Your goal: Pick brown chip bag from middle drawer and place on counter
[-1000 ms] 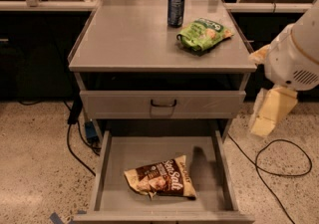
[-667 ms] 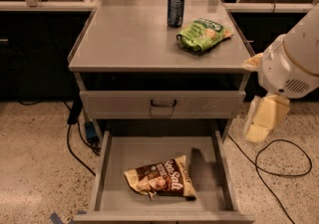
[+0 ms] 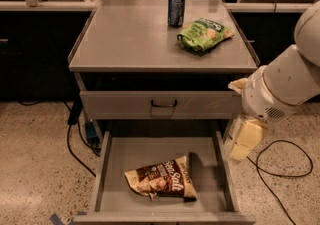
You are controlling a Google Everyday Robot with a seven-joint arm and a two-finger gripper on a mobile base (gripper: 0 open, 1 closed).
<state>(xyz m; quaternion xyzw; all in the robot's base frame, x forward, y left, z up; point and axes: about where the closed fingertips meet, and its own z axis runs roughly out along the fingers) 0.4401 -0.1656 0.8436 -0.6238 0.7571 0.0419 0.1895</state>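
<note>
Camera view: one frame examined and compared with the two preceding it.

Position of items. The brown chip bag (image 3: 162, 179) lies flat on the floor of the middle drawer (image 3: 102, 169), toward the front and slightly right of centre, lettering up. The drawer is pulled fully out. The counter (image 3: 130, 34) above carries a green chip bag (image 3: 204, 33) and a blue can (image 3: 176, 9) at its rear right. The upper drawer (image 3: 164, 104), with the dark handle, is closed.

Gripper. The gripper (image 3: 246, 139) hangs outside the cabinet, just beside the right wall of the open drawer and above that wall's rim. It holds nothing. It is spread open. The white arm (image 3: 285, 81) enters from the right edge.

Change noted. Over the last second the gripper has moved down and leftward, from beside the closed upper drawer to the level of the open one. The bag, the drawer and the items on the counter have not moved.

Assessment. The approach phase is under way and the grasp has not begun. The gripper is well apart from the bag and must still cross the right wall and descend. The risk lies in clipping that wall on entry. A black cable (image 3: 280, 169) on the floor runs near the arm's side.
</note>
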